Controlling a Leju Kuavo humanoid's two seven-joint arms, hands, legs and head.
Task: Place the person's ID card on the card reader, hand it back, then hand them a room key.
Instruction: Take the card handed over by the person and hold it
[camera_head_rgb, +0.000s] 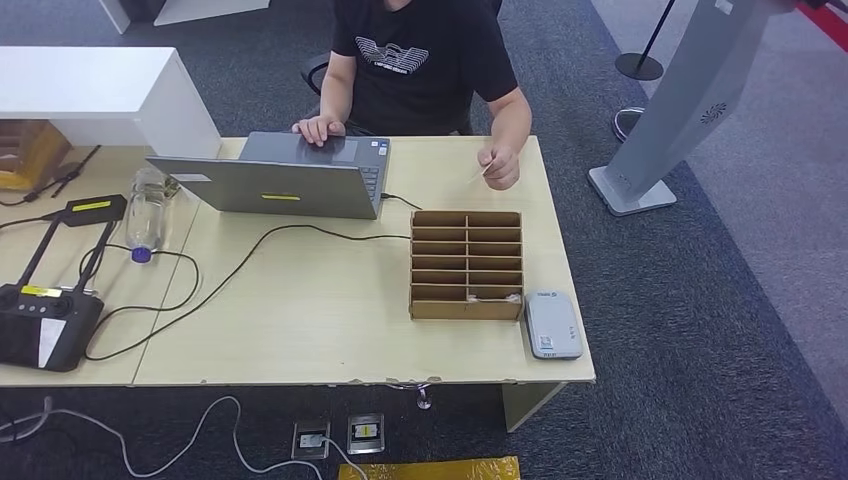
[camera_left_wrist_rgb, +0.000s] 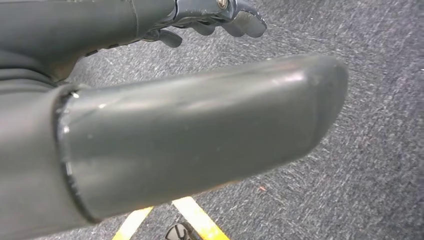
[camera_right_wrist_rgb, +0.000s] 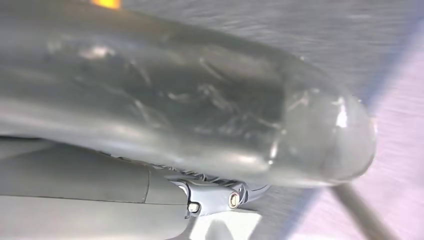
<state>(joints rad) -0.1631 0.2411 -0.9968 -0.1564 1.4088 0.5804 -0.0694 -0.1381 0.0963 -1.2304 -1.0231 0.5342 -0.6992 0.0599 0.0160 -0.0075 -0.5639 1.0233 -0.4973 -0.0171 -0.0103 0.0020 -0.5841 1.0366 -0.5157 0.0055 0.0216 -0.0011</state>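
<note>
A person in a black shirt sits behind the wooden desk (camera_head_rgb: 330, 330) and pinches a thin pale ID card (camera_head_rgb: 480, 173) in one hand (camera_head_rgb: 502, 165) above the desk's far right. The grey-white card reader (camera_head_rgb: 553, 324) lies at the desk's near right corner. Beside it stands a cardboard slotted box (camera_head_rgb: 466, 264) with a pale room key card (camera_head_rgb: 492, 297) in its nearest slot. My left hand (camera_left_wrist_rgb: 200, 125) hangs over dark carpet, thumb large in front, fingers (camera_left_wrist_rgb: 240, 17) apart and holding nothing. My right hand (camera_right_wrist_rgb: 200, 115) is a blurred thumb over the floor, its fingers hidden.
An open grey laptop (camera_head_rgb: 290, 182) stands at the desk's far middle, its black cable (camera_head_rgb: 250, 255) trailing across the top. A plastic bottle (camera_head_rgb: 147, 212) and a black device (camera_head_rgb: 40, 325) sit at the left. A white kiosk stand (camera_head_rgb: 680, 100) rises at the right.
</note>
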